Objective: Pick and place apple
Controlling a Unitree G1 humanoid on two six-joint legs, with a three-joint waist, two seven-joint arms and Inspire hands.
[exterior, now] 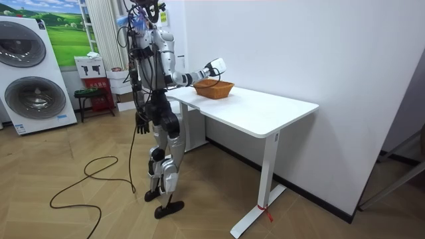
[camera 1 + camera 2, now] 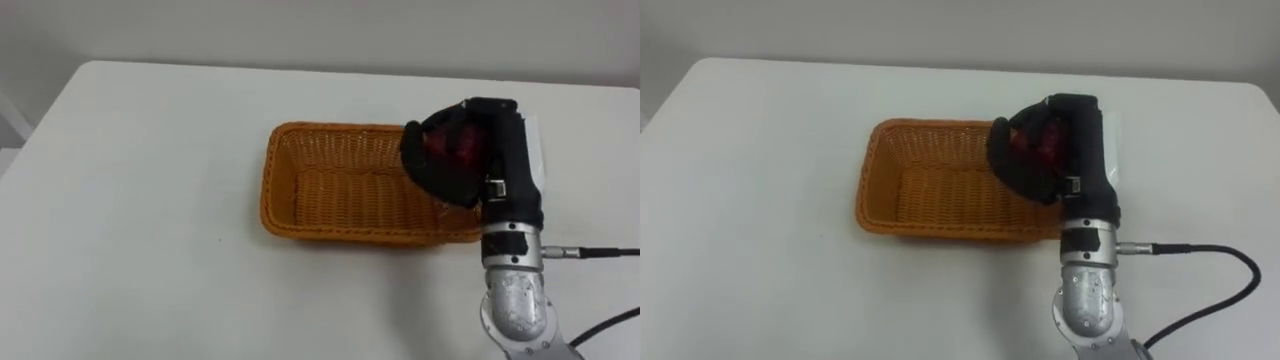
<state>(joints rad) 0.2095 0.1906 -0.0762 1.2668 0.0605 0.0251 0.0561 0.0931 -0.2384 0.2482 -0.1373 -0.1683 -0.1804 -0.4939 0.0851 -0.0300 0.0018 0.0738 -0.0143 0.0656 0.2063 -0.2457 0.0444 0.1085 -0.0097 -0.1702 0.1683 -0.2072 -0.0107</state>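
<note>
In the left eye view, the robot's black right hand (image 2: 440, 165) is clenched around a dark red, round apple (image 2: 466, 150), which shows between the curled fingers and the thumb. Hand and apple hang over the right end of an orange, rectangular woven wicker basket (image 2: 275, 190) that sits on the white, flat-topped counter (image 2: 130, 230). In the room view, the robot stands upright at the counter's end on the room view's left, its right arm stretched forward so that the hand with the apple is above the basket, apart from its rim; 1 hand, the left hand (image 1: 141, 123), hangs beside the hip, and its state I cannot tell. In the right eye view, the clenched hand covers the basket's far right corner.
</note>
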